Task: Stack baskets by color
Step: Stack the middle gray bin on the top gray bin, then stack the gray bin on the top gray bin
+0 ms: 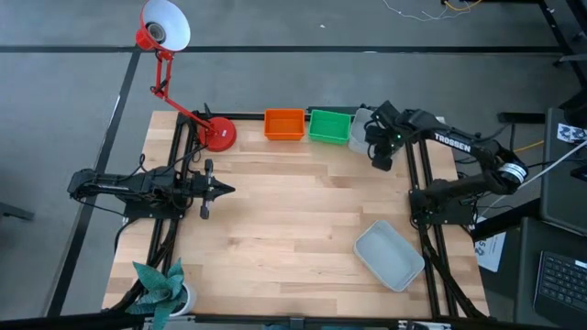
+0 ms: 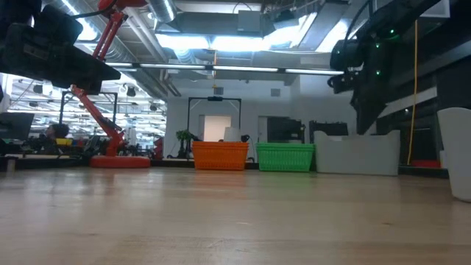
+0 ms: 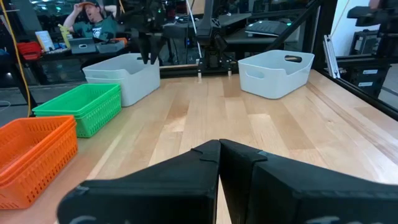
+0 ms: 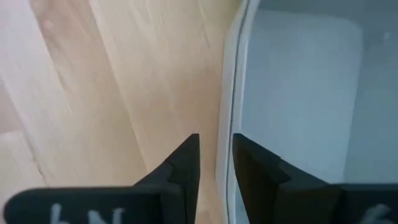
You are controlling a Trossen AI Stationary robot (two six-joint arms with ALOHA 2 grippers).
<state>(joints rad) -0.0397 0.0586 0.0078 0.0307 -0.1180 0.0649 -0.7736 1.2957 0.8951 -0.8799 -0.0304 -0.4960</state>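
Along the table's far edge stand the orange baskets (image 1: 284, 125), the green baskets (image 1: 329, 126) and a grey-white basket (image 1: 360, 128), each resting on its bottom. Another grey-white basket (image 1: 389, 255) lies near the right front corner. My right gripper (image 4: 216, 155) is open and points steeply down. It hangs over the far grey-white basket's near rim (image 4: 229, 74), one finger on each side of the rim's line. My left gripper (image 3: 219, 149) is shut, level above the table's left side (image 1: 220, 190), holding nothing.
A red desk lamp's round base (image 1: 218, 134) sits left of the orange baskets, its arm rising toward the far left. A green paper plant (image 1: 165, 289) stands at the near left corner. Bare wood lies in the table's middle (image 1: 293, 211).
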